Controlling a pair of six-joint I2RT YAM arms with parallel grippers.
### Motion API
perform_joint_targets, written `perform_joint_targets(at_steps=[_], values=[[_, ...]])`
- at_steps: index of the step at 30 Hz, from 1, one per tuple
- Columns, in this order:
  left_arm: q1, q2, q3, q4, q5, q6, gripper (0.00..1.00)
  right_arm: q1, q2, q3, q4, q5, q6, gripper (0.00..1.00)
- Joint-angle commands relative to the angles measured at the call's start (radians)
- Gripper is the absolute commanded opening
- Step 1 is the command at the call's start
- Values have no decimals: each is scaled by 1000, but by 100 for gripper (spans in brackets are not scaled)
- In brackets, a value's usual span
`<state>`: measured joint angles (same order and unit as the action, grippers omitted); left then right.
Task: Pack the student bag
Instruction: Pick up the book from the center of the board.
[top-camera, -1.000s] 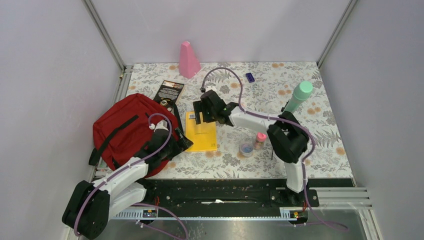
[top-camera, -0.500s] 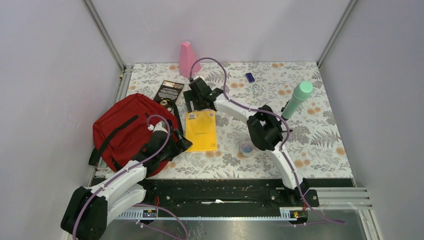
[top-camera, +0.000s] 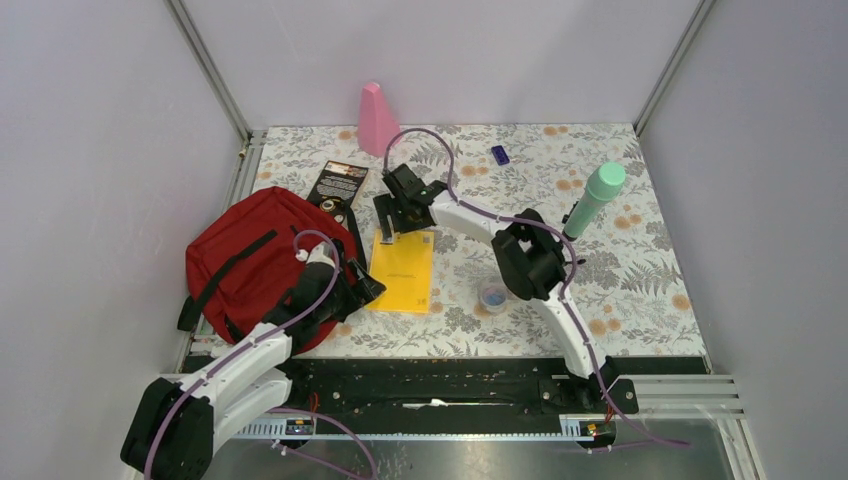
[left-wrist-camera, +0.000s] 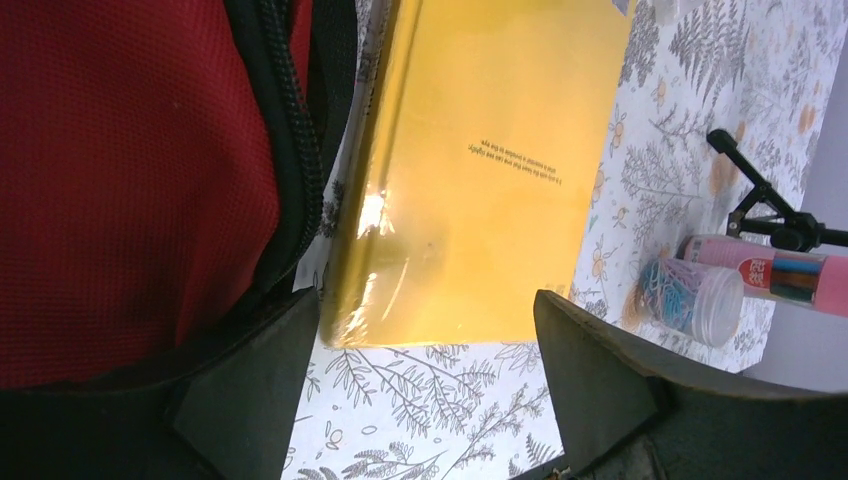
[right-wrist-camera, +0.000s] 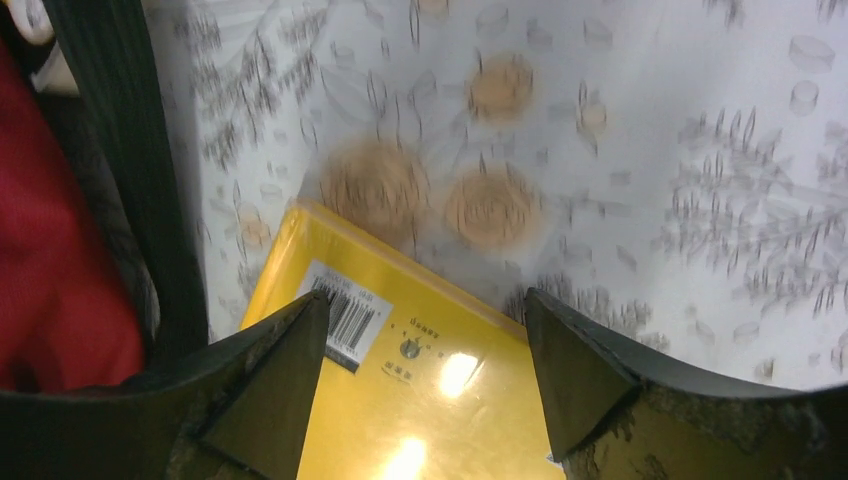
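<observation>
Now reaching the right hand (top-camera: 396, 214) far out across the flowered bench (top-camera: 640, 270), lowered spread wide onto the barcoded far end of a flat, glossy yellow book (top-camera: 404, 272) and pinching nothing. Holding the left hand (top-camera: 348, 290) low at the book's near corner, likewise spread and gripping nothing. Showing the student bag (top-camera: 250, 250) at the bench's left, just beside the book, slumping soft in coarse red weave with black zipper trim.

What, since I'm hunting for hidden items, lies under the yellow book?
Only the floral table shows around the yellow book, which sits beside the student bag. Whatever lies beneath it is covered.
</observation>
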<state>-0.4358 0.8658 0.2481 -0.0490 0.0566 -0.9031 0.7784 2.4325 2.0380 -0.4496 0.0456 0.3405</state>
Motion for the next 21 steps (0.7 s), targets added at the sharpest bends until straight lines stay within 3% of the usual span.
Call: perform_joint_targets(at_steps=[1,8,21], values=[[6,10,-19,63,57,27,83,0,-163,-242,56,-117,46,77],[5,18,-41,91,124,36,81,13,-345,-527,166,-156,65,74],[-68,0,-104,95,243,-3,78,78,-443,-680,205,-176,93,71]])
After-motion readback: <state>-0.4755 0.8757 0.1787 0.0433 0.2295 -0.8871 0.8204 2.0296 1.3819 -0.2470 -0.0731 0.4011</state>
